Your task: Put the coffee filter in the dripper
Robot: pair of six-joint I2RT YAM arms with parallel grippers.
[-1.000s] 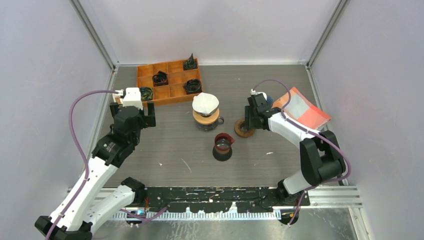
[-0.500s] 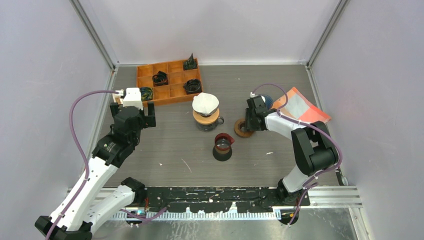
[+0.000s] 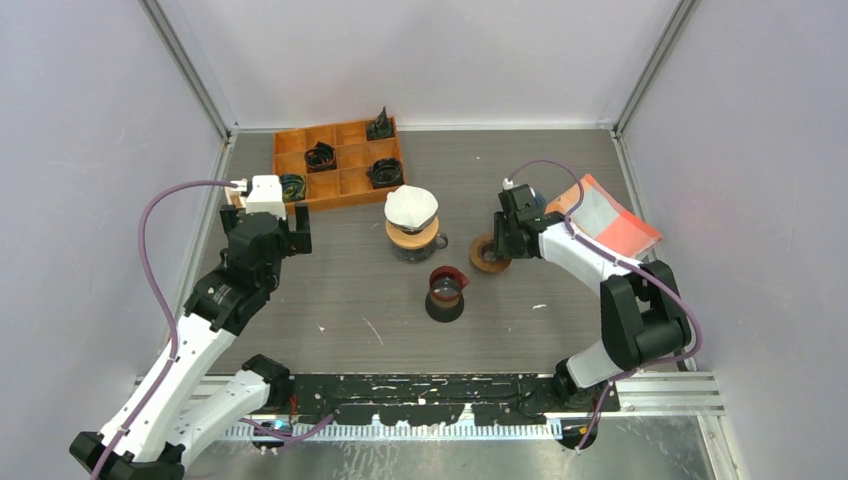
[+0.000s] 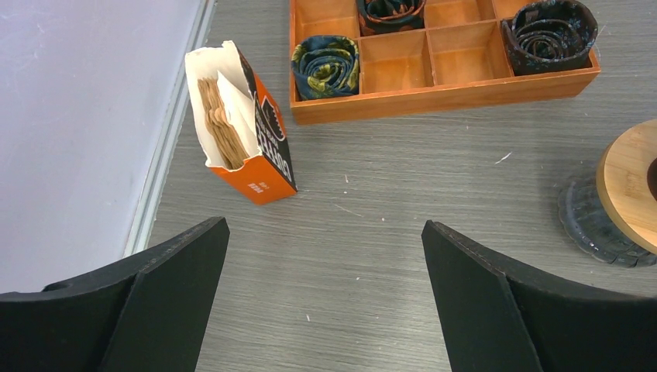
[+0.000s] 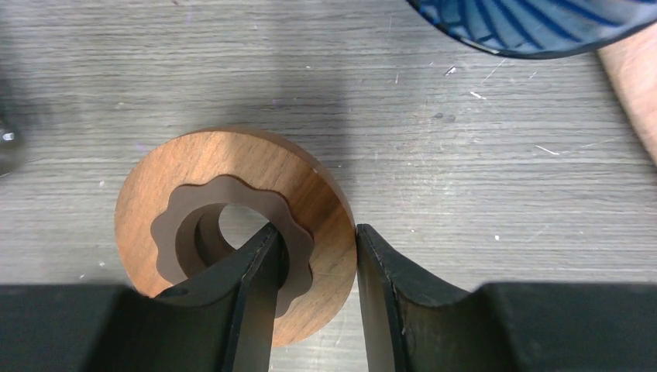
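A white paper coffee filter [image 3: 411, 207] sits open in the cone-shaped dripper [image 3: 413, 229] on a glass server with a wooden collar [image 4: 629, 191]. An orange box of brown filters [image 4: 240, 124] stands by the left wall. My right gripper [image 5: 314, 229] is shut on a wooden ring [image 5: 166, 190] lying flat on the table: one finger is in its hole, the other is against its outer rim. The same ring [image 3: 483, 258] lies right of the server. My left gripper [image 4: 325, 225] hovers open over bare table, holding nothing.
An orange compartment tray [image 3: 338, 178] with rolled dark items lies at the back. A dark red cup [image 3: 447, 284] stands on a black disc in the middle. A blue striped ceramic piece [image 5: 534, 23] and an orange-and-white packet [image 3: 606, 218] lie right of the ring.
My right gripper's jaws have narrowed onto the wooden ring's wall. The right arm's elbow swung inward and back out. The left arm has not moved.
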